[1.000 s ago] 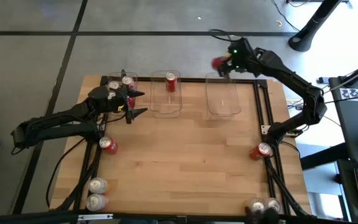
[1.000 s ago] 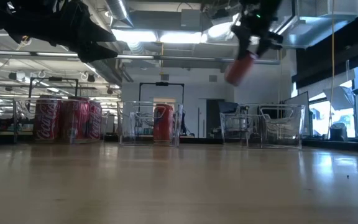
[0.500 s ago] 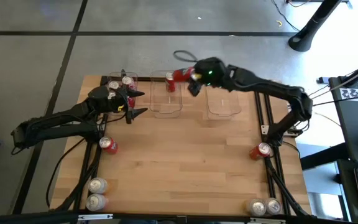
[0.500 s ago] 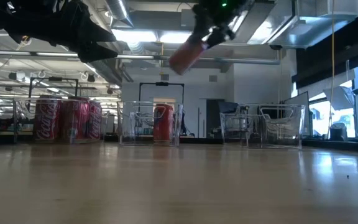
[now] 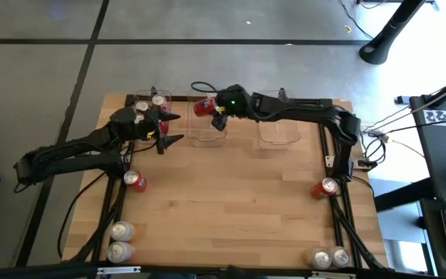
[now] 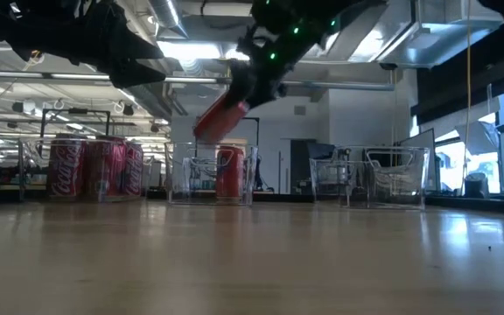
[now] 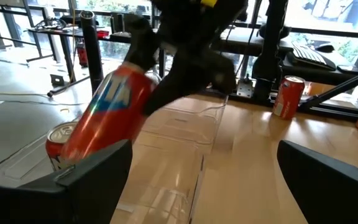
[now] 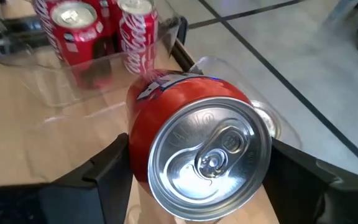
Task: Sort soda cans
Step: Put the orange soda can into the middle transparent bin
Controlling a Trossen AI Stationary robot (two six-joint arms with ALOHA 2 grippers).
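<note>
red can (image 5: 203,106) tilted in right claw (image 5: 210,109) above middle bin (image 5: 206,132)

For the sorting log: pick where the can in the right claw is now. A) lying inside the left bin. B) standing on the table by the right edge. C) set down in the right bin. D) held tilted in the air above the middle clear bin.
D: the right claw grips the red can tilted, above the middle bin that holds one upright can.

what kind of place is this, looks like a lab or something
Probably a robotics lab or workshop: exposed ceiling ducts and strip lights overhead, a wooden table fitted with robot arms, and desks with equipment behind.
</note>
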